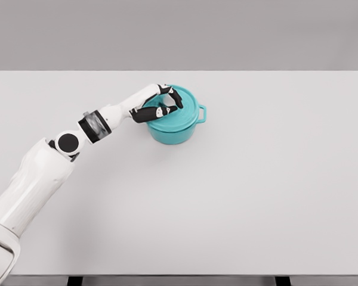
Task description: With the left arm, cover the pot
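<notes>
Where fingers (167,106) curl — lid (180,110) beneath

- No writing, label, brand mark, number or sign can be read anywhere in the head view.
- The round teal pot (174,119) with its lid carries no lettering on the surfaces that show.
- The plain white bench (238,196) bears no markings.
- The white arm's casing shows no legible text.

Simulated test bench: bare white table (227,196), plain grey backdrop (179,30)
</notes>
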Action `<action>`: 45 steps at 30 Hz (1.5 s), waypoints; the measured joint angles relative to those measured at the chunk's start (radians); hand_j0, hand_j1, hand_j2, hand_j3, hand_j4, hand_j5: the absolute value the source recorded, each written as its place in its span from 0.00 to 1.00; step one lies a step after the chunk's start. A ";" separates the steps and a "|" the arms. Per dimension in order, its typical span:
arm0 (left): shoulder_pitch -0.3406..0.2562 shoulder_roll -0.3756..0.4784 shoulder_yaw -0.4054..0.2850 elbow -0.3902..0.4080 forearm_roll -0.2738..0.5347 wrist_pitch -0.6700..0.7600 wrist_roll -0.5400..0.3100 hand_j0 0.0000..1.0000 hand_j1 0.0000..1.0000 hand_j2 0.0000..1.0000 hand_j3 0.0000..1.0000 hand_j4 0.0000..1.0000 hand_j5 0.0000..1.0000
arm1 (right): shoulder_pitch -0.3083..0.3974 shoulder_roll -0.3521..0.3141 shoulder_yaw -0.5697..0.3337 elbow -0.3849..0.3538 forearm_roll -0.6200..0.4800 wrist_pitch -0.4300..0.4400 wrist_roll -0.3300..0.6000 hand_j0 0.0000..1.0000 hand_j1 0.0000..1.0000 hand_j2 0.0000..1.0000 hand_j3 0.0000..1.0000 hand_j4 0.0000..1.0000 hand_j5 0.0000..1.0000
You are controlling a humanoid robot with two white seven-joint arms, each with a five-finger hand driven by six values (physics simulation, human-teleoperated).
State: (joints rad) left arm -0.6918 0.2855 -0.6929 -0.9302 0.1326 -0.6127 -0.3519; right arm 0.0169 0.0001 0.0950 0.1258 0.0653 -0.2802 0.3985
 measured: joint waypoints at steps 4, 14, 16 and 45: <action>0.002 -0.001 0.000 -0.001 0.000 0.000 0.000 0.39 0.39 0.39 0.39 0.39 0.39 | 0.000 0.000 0.000 0.000 0.000 0.000 0.000 1.00 1.00 1.00 1.00 1.00 1.00; 0.000 -0.006 0.000 0.000 -0.001 0.000 0.000 0.39 0.39 0.39 0.39 0.39 0.39 | 0.000 0.000 0.000 0.000 0.000 0.000 0.000 1.00 1.00 1.00 1.00 1.00 1.00; -0.002 -0.006 0.000 0.000 -0.001 0.000 0.000 0.46 0.46 0.46 0.46 0.46 0.46 | 0.000 0.000 0.000 0.000 0.000 0.000 0.000 1.00 1.00 1.00 1.00 1.00 1.00; -0.011 0.003 0.002 -0.001 0.010 0.001 -0.002 0.85 0.85 0.85 0.85 0.85 0.85 | 0.000 0.000 0.000 0.000 0.000 0.000 0.000 1.00 1.00 1.00 1.00 1.00 1.00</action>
State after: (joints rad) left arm -0.7025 0.2889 -0.6908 -0.9313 0.1430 -0.6121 -0.3537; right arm 0.0169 0.0001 0.0949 0.1258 0.0654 -0.2802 0.3985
